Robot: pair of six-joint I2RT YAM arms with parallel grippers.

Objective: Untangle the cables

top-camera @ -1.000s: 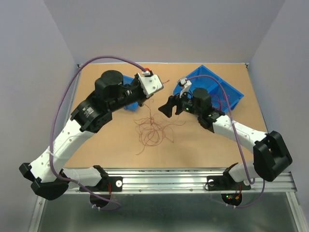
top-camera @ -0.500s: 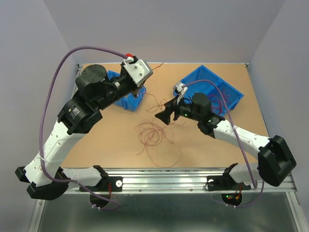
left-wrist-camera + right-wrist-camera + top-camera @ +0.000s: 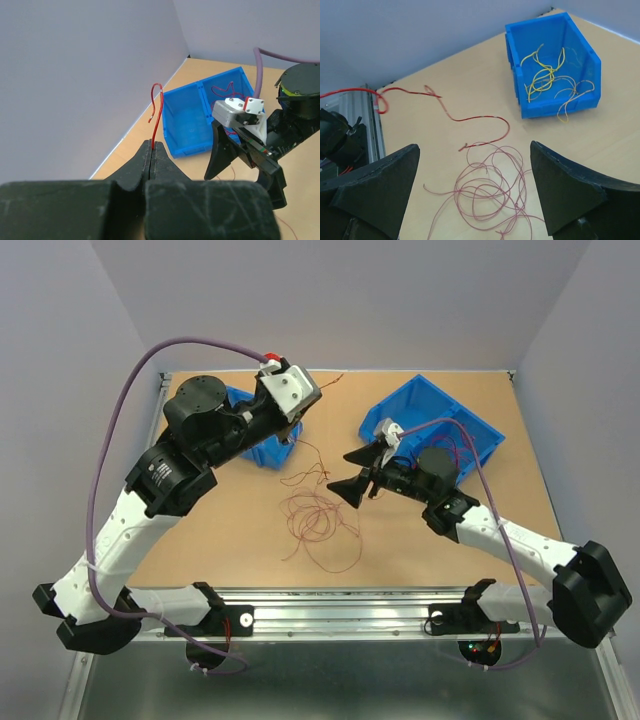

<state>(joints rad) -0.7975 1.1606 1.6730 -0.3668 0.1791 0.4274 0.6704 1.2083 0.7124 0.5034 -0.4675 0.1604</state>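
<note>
**Wire pinched in left tool, right tool open by the tangle**

Left tool is closed all the way, tips pressed together on a thin bright red wire. The wire's short end stands up past the tips and curls into a hook. This tool is raised off the tan wooden table, by the small blue plastic bin at the far left. That bin holds curly yellow wires (a couple hang over its front wall).

Right tool is spread wide with nothing between its fingers, and points left near the table centre. A loose tangle of thin dark red wires lies on the table just in front of it, apart from both fingers. A red strand hangs in the air from the left tool, above the table, and ends just beside the tangle; touching or not, cannot tell.

A larger blue plastic bin with a divider sits far right, behind the right arm, with red wire in one compartment.
</note>
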